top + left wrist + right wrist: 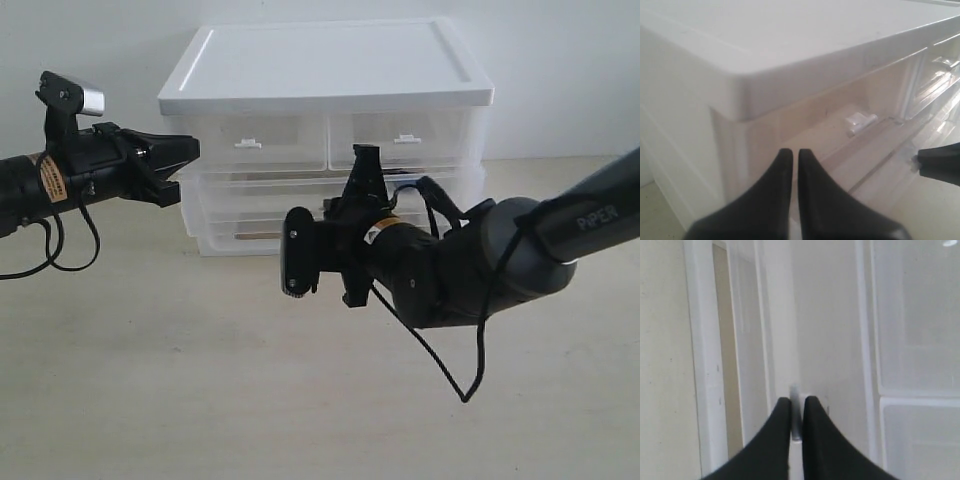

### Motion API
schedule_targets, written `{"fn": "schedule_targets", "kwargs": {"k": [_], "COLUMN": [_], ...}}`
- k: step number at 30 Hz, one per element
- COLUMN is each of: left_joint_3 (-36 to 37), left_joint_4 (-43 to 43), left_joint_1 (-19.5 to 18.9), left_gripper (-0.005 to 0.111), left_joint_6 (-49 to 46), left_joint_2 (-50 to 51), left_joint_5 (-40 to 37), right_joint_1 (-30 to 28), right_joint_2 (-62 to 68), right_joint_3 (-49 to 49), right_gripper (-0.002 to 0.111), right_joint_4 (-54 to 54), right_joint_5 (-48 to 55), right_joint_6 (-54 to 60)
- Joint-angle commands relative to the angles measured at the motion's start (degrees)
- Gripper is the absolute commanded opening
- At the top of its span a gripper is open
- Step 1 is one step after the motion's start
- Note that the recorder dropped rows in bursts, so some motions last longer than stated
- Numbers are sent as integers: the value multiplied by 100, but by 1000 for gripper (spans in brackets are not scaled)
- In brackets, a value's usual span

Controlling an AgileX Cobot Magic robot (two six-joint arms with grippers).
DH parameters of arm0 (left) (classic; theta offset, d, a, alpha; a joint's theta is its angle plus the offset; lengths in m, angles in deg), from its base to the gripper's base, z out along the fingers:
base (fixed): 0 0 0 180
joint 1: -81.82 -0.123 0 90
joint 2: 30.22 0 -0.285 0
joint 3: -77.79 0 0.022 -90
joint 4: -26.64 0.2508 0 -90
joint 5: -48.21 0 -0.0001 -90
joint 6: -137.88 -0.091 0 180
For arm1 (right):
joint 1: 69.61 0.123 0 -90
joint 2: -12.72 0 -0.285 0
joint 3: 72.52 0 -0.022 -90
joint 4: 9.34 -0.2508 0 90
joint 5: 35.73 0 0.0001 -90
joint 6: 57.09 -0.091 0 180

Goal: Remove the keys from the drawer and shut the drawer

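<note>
The drawer (262,192) is the wide translucent one under the two half-width drawers of the white-topped unit (325,65). My right gripper (366,152) is at the middle of its front, shut on the small white tab handle (795,392), which shows pinched between the black fingers (797,401). My left gripper (195,148) hovers by the unit's upper left corner, shut with nothing between its fingers (791,152). The keys are partly in view in the drawer, just behind my right gripper. The drawer front (832,340) fills the right wrist view, and I cannot tell how far the drawer stands out.
The left half-width drawer has its own small tab (860,121) just beyond my left gripper. Only the unit's base sits below the held one. The unit stands at the back of a beige tabletop (200,380). A cable (470,380) hangs under my right arm.
</note>
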State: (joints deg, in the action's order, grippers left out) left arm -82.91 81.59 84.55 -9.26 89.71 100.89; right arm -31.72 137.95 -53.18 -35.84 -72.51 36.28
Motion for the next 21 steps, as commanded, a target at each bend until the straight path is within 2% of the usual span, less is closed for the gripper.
{"fn": "schedule_targets", "kwargs": {"k": [1, 14, 19, 21], "left_joint_3": [-44, -44, -44, -44], "left_joint_4": [-72, -72, -30, -30], "left_joint_1": [22, 22, 22, 22], "left_gripper": [4, 4, 4, 4], "left_joint_6": [66, 158, 186, 186], "left_joint_2": [18, 18, 18, 18], "left_joint_5": [-3, -3, -3, -3], "right_joint_1": [52, 855, 771, 701], "right_joint_2": [-123, -315, -966, -1310], "right_joint_3": [498, 524, 524, 524], "right_gripper": [0, 0, 1, 7], "right_joint_4": [-291, -844, -1628, -1690], "right_joint_5": [526, 565, 854, 1306], "right_joint_6": [-70, -286, -350, -347]}}
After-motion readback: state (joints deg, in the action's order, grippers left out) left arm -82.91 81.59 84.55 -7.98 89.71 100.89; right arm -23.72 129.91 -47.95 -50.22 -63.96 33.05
